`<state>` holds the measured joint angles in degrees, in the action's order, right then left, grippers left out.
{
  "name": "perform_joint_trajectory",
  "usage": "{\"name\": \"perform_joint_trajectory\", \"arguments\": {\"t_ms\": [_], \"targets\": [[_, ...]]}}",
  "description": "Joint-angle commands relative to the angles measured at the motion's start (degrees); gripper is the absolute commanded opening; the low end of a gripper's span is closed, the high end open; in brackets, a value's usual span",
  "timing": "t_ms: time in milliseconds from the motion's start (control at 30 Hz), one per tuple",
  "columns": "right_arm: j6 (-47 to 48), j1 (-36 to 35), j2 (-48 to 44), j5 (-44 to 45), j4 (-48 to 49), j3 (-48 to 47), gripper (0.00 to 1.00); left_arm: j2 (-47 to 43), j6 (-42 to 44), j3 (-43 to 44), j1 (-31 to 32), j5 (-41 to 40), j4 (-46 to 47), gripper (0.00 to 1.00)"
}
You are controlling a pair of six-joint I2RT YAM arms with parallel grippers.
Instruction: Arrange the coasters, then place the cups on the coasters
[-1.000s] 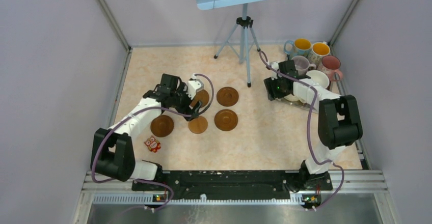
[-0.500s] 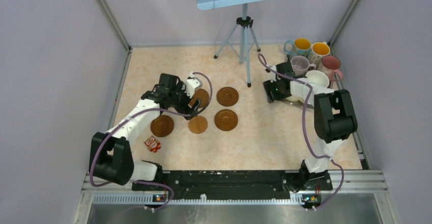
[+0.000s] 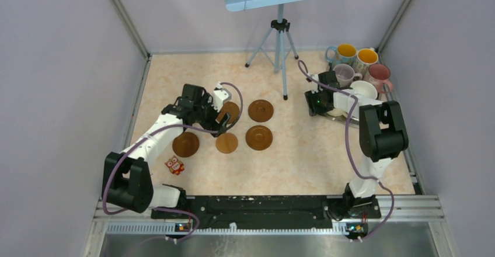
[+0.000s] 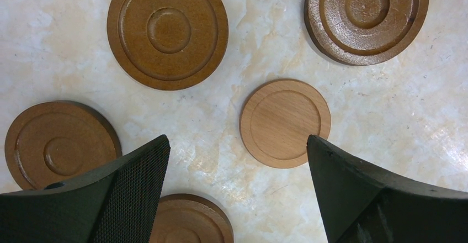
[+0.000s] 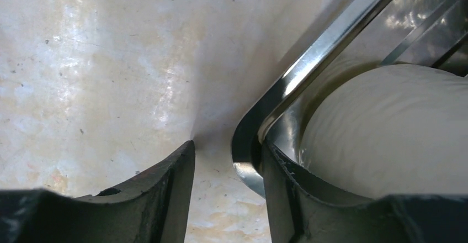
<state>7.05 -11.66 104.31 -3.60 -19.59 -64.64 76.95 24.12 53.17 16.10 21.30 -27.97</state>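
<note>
Coasters lie grouped left of centre on the surface: four dark coasters with raised rims (one of them half hidden under the arm) and one light coaster, flatter and smaller. The left pincer hangs above this group, its fingers spread wide and holding nothing. In the wrist view the light coaster lies on the surface between the two fingertips, touched by neither, with dark coasters around it. A small red owl figure stands near the group's near-left side.

Cups crowd the far right corner, none of them on a coaster. The right pincer is down at the corner of the steel tray, its jaws partly spread and straddling the rim. One finger is outside over the bare surface, with a gap to the rim. The other is inside, just beside the cream cup that sits in the tray. The pincer pinches nothing.
</note>
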Motion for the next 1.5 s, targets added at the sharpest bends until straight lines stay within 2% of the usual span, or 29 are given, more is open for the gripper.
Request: {"name": "perform_joint_trajectory", "arguments": {"t_ms": [0, 233, 533, 833, 1200, 1467], "targets": [[-1.95, -0.49, 1.82, -8.16, -4.06, -0.27, 0.43, -2.13, -0.20, 1.81, -0.15, -0.37, 2.01, 0.99], [0.19, -0.55, 1.83, -9.18, -6.61, 1.89, 0.32, -2.32, 0.29, 2.46, -0.10, -1.71, 2.48, 0.99], [2.71, -0.57, 1.01, -11.79, -8.91, 7.67, 0.28, -2.23, 0.55, 2.99, -0.15, -1.90, 2.21, 0.99], [11.25, -0.65, -1.94, -13.78, -13.92, 13.11, 0.28, -1.91, 0.64, 3.39, -0.18, -1.83, 2.64, 0.99], [19.99, -0.74, -4.53, -12.94, -24.33, 13.86, 0.30, -2.24, 1.63, 4.41, -0.19, -2.73, 1.86, 0.99], [24.86, -1.34, -7.72, -9.91, -25.07, 16.67, 0.33, -2.34, 1.80, 4.63, -0.19, -2.71, 2.05, 0.99]]}}
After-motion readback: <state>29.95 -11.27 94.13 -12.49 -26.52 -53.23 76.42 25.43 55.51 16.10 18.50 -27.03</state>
